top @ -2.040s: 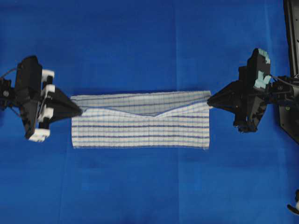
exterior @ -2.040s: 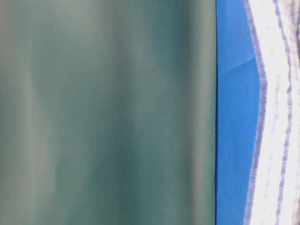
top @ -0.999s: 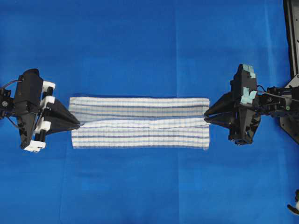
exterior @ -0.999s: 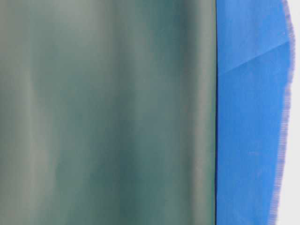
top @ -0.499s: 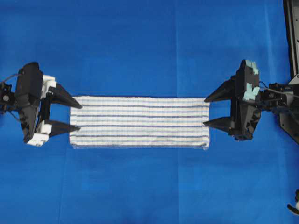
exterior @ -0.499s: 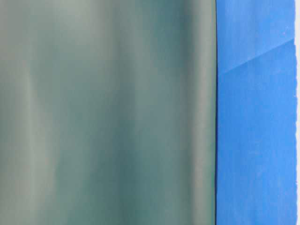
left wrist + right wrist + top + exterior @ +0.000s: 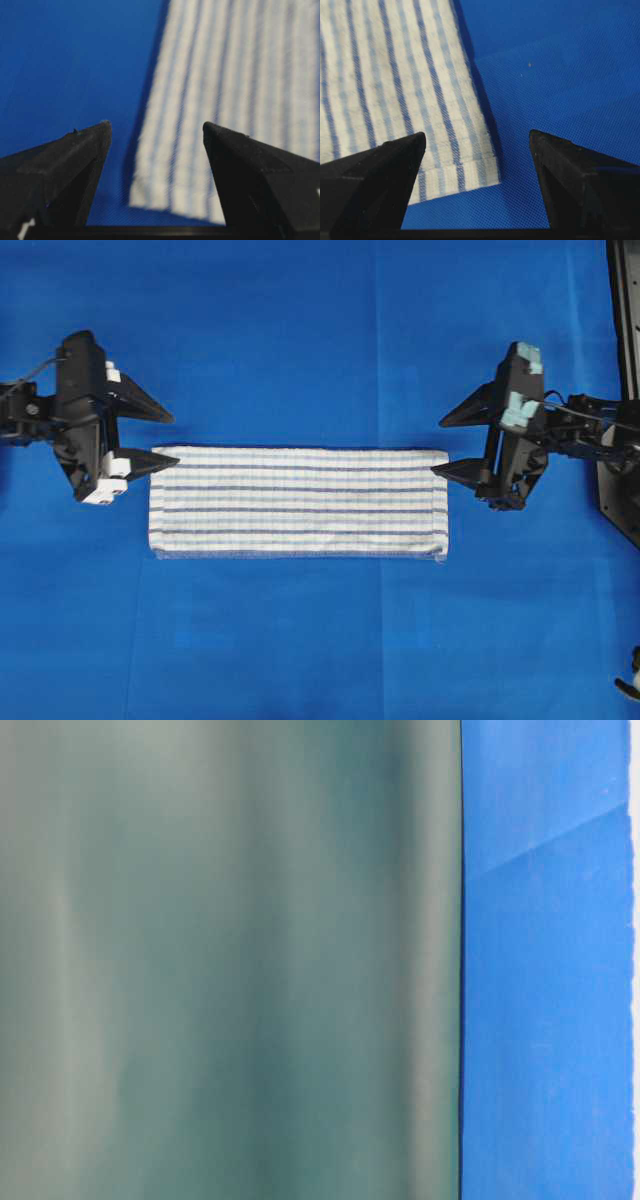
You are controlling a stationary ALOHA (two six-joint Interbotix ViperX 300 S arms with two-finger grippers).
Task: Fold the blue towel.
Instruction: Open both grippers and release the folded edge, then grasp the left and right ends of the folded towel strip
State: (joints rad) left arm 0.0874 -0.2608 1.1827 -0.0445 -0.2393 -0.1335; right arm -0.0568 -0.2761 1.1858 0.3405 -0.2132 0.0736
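The blue towel (image 7: 298, 502), white with thin blue stripes, lies flat on the table as a long folded band. My left gripper (image 7: 170, 438) stands open just off its far left corner, and nothing is between the fingers. My right gripper (image 7: 437, 447) stands open off the far right corner, equally empty. In the left wrist view the towel (image 7: 240, 100) lies below and beyond the spread left gripper (image 7: 156, 125). In the right wrist view a towel corner (image 7: 395, 85) shows between and beyond the fingers of the right gripper (image 7: 477, 134), untouched.
A plain blue covering (image 7: 300, 340) spreads over the whole table. A black frame (image 7: 625, 390) runs along the right edge, with a small dark part (image 7: 630, 680) at the bottom right. The table-level view is mostly a blurred grey-green surface (image 7: 230, 960).
Both grippers were shut on the towel's ends, drew the upper layer forward, then opened and let go. They have since shifted toward the far corners; the towel lies flat.
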